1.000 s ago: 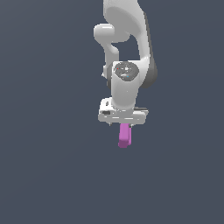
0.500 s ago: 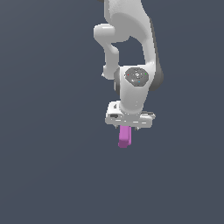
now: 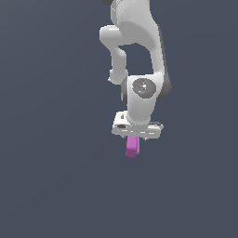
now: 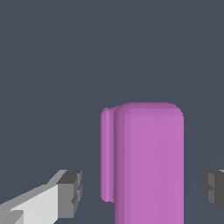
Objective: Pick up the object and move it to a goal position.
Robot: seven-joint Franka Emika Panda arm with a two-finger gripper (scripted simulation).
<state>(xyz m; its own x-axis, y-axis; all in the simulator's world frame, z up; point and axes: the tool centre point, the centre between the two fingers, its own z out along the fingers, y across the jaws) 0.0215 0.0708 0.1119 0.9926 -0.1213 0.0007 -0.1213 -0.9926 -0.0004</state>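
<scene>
The object (image 3: 132,146) is a small magenta-purple oblong block with a bump along one side, and it sticks out below the white hand in the exterior view. My gripper (image 3: 135,137) sits right over it, and the hand covers the block's upper end. The wrist view shows the object (image 4: 148,162) standing between the two dark fingertips (image 4: 71,192). A gap shows on each side, so neither pad touches it. The gripper (image 4: 142,192) is open around the block.
A plain dark grey surface (image 3: 51,176) fills the whole scene in both views. No other objects, edges or goal marker show.
The hand has come down over the block, covering more of its upper end. The wrist joint has also dropped. The block has stayed where it was.
</scene>
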